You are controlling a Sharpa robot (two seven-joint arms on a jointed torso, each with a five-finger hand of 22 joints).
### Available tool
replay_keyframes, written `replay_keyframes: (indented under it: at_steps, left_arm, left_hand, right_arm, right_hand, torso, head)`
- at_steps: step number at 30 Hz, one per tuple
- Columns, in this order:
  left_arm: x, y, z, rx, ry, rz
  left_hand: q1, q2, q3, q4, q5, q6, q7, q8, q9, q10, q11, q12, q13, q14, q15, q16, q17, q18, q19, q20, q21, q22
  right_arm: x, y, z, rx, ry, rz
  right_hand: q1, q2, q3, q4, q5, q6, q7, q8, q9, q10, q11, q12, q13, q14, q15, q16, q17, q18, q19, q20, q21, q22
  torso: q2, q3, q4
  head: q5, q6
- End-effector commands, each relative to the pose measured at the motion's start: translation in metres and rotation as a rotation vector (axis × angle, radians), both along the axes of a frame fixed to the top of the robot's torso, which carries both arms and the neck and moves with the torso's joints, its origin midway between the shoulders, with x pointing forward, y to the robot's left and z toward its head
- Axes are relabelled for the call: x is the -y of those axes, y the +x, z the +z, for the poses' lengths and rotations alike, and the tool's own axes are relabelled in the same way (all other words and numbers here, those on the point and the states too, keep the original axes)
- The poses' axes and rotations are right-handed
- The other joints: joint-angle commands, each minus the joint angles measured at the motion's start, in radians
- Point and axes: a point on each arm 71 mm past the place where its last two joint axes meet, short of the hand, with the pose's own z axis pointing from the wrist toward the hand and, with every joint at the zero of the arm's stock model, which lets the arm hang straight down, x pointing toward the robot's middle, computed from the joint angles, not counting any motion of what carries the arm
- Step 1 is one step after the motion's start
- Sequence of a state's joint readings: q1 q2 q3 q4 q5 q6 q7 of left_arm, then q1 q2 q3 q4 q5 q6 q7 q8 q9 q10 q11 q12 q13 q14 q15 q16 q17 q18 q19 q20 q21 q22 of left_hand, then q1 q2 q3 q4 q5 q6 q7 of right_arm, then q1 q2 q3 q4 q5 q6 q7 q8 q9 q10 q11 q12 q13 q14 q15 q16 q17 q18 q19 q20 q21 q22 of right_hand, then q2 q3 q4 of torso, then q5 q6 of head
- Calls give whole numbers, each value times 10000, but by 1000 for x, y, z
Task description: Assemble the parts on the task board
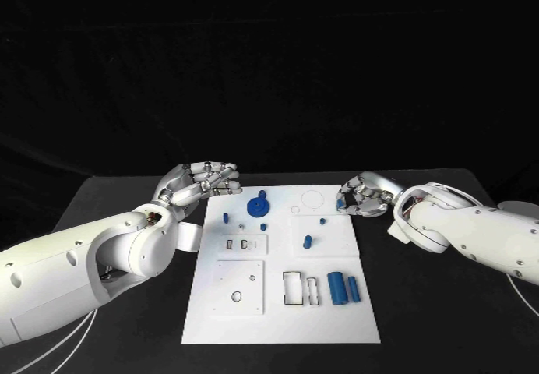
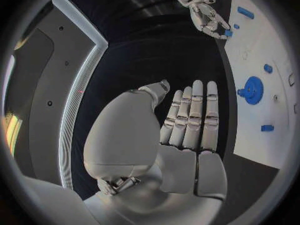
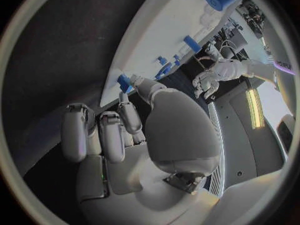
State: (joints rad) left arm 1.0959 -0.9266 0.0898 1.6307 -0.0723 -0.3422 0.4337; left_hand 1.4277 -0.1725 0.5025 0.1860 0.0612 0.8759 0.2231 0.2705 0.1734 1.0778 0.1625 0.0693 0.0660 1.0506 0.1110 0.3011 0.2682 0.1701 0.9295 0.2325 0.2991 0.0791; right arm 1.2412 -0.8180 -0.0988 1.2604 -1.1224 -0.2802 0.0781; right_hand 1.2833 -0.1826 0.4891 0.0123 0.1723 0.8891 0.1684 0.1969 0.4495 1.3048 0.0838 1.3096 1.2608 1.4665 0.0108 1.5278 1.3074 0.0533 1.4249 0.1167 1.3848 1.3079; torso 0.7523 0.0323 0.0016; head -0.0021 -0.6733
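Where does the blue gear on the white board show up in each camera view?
Head view: the blue gear stands at the far end of the task board, between the two hands.
Left wrist view: the gear lies on the board beyond the left hand.
Right wrist view: I cannot pick it out surely.
Shared landmark: the task board.

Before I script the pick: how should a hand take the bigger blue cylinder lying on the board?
Probably from above, fingers across the middle of the bigger blue cylinder. It lies flat on the task board, and the smaller cylinder alongside crowds one flank.
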Motion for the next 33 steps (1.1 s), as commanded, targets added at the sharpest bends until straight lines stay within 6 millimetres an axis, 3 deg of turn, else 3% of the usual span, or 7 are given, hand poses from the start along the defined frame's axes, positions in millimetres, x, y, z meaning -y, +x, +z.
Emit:
replay_keyframes:
  at_steps: [1,18,23,28,33]
  left_arm:
    - [2,0,1,36,-118,-183]
    - [2,0,1,31,-111,-175]
    - [2,0,1,25,-105,-166]
    - [1,0,1,21,-102,-163]
    - [1,0,1,18,-101,-161]
  left_hand:
    - [-79,15,44,1,-43,-12,32,-34,-8,23,49,-39,-3,8,47,-59,9,137,46,-16,-68,-8]
    - [-79,15,44,1,-43,-12,32,-34,-8,23,49,-39,-3,8,47,-59,9,137,46,-16,-68,-8]
    - [-79,15,44,1,-43,-12,32,-34,-8,23,49,-39,-3,8,47,-59,9,137,46,-16,-68,-8]
    - [-79,15,44,1,-43,-12,32,-34,-8,23,49,-39,-3,8,47,-59,9,137,46,-16,-68,-8]
    - [-79,15,44,1,-43,-12,32,-34,-8,23,49,-39,-3,8,47,-59,9,137,46,-16,-68,-8]
  right_arm:
    - [-1,0,-1,-18,-109,92]
    - [-2,1,-3,34,-121,-13]
    - [-2,1,-2,252,-200,-71]
    - [-3,0,1,748,-91,-110]
    - [-5,-1,4,1167,98,-87]
  right_hand:
    - [7,165,132,-24,-71,150,-41,79,26,82,-40,55,23,768,-24,15,1459,12,36,-4,60,830]
    - [-8,253,238,-60,-203,332,-112,188,65,154,-102,111,79,778,-78,28,1498,-4,84,-52,109,894]
    - [-16,366,341,-86,-218,547,-200,341,127,203,-177,140,108,784,-138,33,1517,-10,105,-102,127,925]
    - [66,603,590,-185,-495,744,-315,566,232,279,-280,184,167,798,-230,48,1566,-33,172,-188,198,1016]
    - [8,650,630,-182,-504,810,-355,662,280,392,-312,278,274,815,-258,73,1633,-64,255,-216,300,1122]
  torso:
    - [1,5,13]
    - [2,3,8]
    - [0,6,15]
    - [-1,8,12]
    - [-5,5,8]
  head:
    - [-3,-6]
    - [4,-40]
    - [8,-55]
    - [15,-62]
    - [20,-55]
